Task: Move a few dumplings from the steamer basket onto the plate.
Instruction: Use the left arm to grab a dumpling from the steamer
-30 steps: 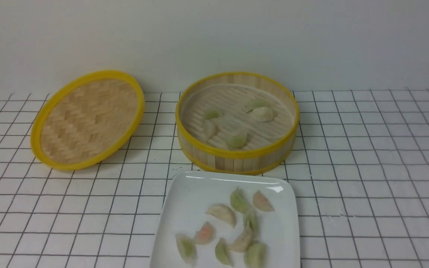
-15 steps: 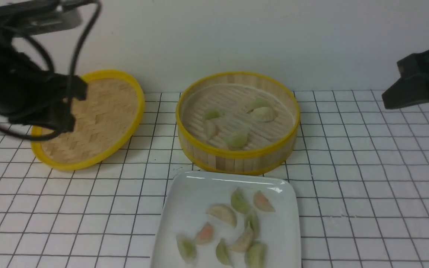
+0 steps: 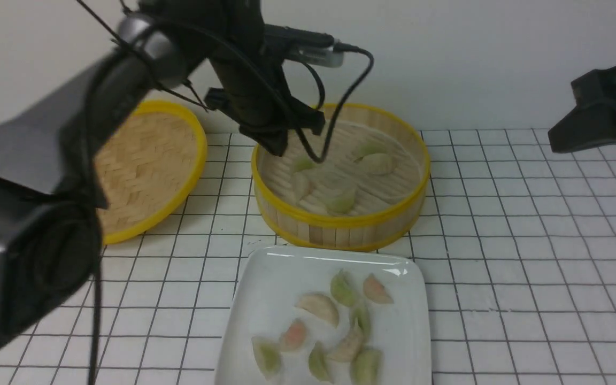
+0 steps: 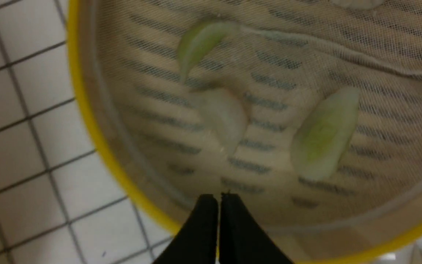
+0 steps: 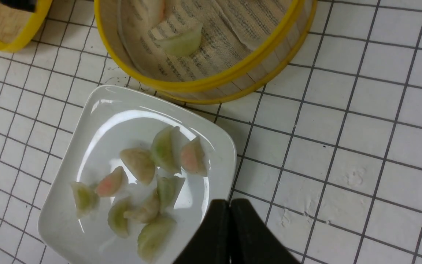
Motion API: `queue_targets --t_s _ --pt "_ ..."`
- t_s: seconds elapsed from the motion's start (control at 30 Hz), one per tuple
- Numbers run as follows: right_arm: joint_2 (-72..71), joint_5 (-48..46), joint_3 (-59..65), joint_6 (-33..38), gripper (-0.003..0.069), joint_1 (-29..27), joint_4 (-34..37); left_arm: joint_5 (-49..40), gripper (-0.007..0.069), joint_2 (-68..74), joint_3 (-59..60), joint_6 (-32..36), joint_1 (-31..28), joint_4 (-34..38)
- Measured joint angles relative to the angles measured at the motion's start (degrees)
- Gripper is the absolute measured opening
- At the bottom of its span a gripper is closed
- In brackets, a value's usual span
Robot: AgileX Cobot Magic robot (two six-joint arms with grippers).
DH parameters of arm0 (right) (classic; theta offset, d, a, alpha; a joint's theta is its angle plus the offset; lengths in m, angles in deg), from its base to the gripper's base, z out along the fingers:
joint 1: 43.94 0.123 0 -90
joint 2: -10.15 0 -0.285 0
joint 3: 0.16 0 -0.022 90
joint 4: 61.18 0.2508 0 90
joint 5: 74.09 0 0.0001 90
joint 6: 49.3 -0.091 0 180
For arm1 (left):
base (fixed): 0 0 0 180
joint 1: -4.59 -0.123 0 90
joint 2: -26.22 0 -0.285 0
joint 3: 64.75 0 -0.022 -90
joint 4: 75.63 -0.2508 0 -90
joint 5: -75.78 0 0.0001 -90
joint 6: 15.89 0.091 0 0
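The steamer basket (image 3: 340, 220) stands mid-table with several pale green and whitish dumplings (image 3: 377, 163) on its cloth-lined floor. Just in front lies the white plate (image 3: 276, 278), holding several green, whitish and pink dumplings (image 3: 318, 307). My left gripper (image 3: 278, 148) hangs shut and empty over the basket's left inner side. In the left wrist view its tips (image 4: 219, 198) sit just inside the yellow rim, short of a whitish dumpling (image 4: 224, 115) and a green dumpling (image 4: 322, 139). My right gripper (image 5: 229, 203) is shut and empty, high over the bare table well right of the plate.
The shallow woven lid (image 3: 147, 166) leans against the wall left of the basket, partly hidden by my left arm. My right arm (image 3: 602, 112) is a dark shape at the far right. A white gridded cloth (image 3: 527, 256) covers the table.
Both arms came into view. My left arm swung from over the lid rightward to the basket's left side. My right arm has held still since half a second ago.
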Motion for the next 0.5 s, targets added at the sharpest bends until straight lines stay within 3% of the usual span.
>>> queue_targets --t_s 0.27,0.37,0.5 --pt "0.0 0.0 0.0 -0.06 -0.001 0.0 -0.12 -0.05 0.0 7.66 -5.82 -0.89 0.86 -0.18" --pt "0.0 0.0 0.0 -0.06 -0.001 0.0 -0.11 -0.05 0.006 8.76 -6.23 -0.89 0.86 -0.66" --pt "0.0 0.0 0.0 -0.06 -0.001 0.0 -0.17 0.75 0.0213 10.16 -6.23 -0.89 0.86 -1.35"
